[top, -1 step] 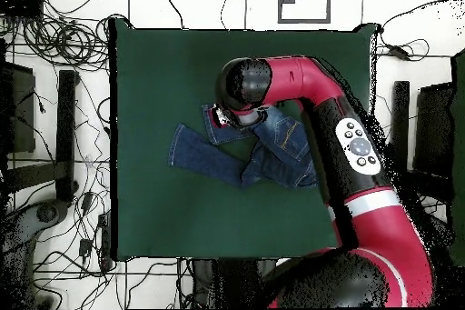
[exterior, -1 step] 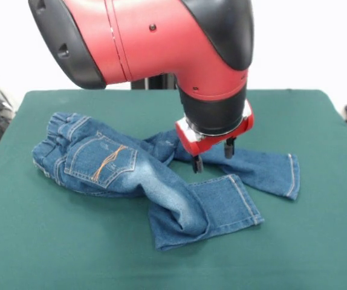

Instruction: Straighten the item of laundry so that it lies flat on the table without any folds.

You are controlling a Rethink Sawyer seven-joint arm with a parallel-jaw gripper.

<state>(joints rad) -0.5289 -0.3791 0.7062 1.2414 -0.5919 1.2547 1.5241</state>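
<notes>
Front view: my gripper point(exterior, -1 step: 212, 156) hangs just above the jeans point(exterior, -1 step: 131, 169), right over the lower part of the doubled leg, near its hem. Two dark fingers point(exterior, -1 step: 197, 164) show below the red flange, spread with a gap between them and pinching nothing; I can't tell if the tips touch the denim or sit just off it. The jeans lie on the green worktop point(exterior, -1 step: 318, 229), bunched: waistband and pocket side piled up at the left of the gripper, one leg running off to the right past the fingers to its hem, the other leg coming toward the camera and doubled over on itself below the gripper. So the fold I'd need to pull out lies just below and left of the fingers in this view, and the long axis of the garment runs roughly left to right, waist left, hems right. Overhead view: the arm's head covers the gripper point(top, -1 step: 222, 117), so the fingers tell me nothing here. The jeans point(top, -1 step: 213, 156) sit near the worktop's point(top, -1 step: 145, 70) middle, a bit toward the robot's side; the legs fan out to the left of the arm's head, the waist bundle tucks under the arm on the right. Axis here is again roughly sideways, hems left. My guess: grab the doubled leg and drag it away from the waist.
</notes>
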